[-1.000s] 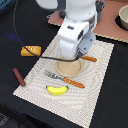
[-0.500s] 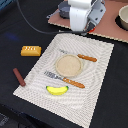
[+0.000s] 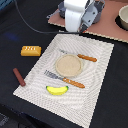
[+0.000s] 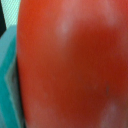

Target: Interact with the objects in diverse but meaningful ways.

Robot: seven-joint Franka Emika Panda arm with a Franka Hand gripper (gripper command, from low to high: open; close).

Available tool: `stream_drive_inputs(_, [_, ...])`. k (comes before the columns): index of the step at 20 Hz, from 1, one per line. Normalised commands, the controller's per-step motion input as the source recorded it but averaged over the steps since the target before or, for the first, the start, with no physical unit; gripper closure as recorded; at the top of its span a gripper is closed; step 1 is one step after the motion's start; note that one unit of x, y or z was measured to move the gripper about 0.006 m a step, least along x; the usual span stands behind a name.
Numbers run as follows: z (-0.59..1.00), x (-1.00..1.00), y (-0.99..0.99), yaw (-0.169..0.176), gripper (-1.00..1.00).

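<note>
Tomato (image 4: 70,64) fills the wrist view, blurred, hiding the end effector.

**Open room and obstacles around my arm**

My white arm housing (image 3: 80,15) sits high at the far edge of the pale woven placemat (image 3: 102,65), so the mat below lies open from above. At its middle, a round tan plate (image 3: 68,65) is flanked by two orange-handled utensils, one on the far side (image 3: 80,56) and one on the near side (image 3: 65,79). A yellow banana (image 3: 57,90) lies close to the mat's near edge. The mat's side toward the exterior view's right is bare. Off the mat, toward the exterior view's left, a golden ridged bread loaf (image 3: 31,50) and a dark brown sausage (image 3: 19,77) rest well apart on the black table (image 3: 15,30). In my wrist view, a smooth red tomato (image 4: 70,65) fills nearly everything, blocking sight of any gap.
</note>
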Motion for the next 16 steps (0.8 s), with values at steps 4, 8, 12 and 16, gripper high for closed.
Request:
stream_drive_inputs(4, [-0.56,-0.35,0.28,0.027,1.0])
stream_drive_inputs(8, [-0.54,-0.26,0.34,0.02,1.0])
stream_drive_inputs(12, [-0.45,-0.13,0.36,0.007,1.0])
stream_drive_inputs(16, [-0.37,-0.09,0.33,0.003,1.0])
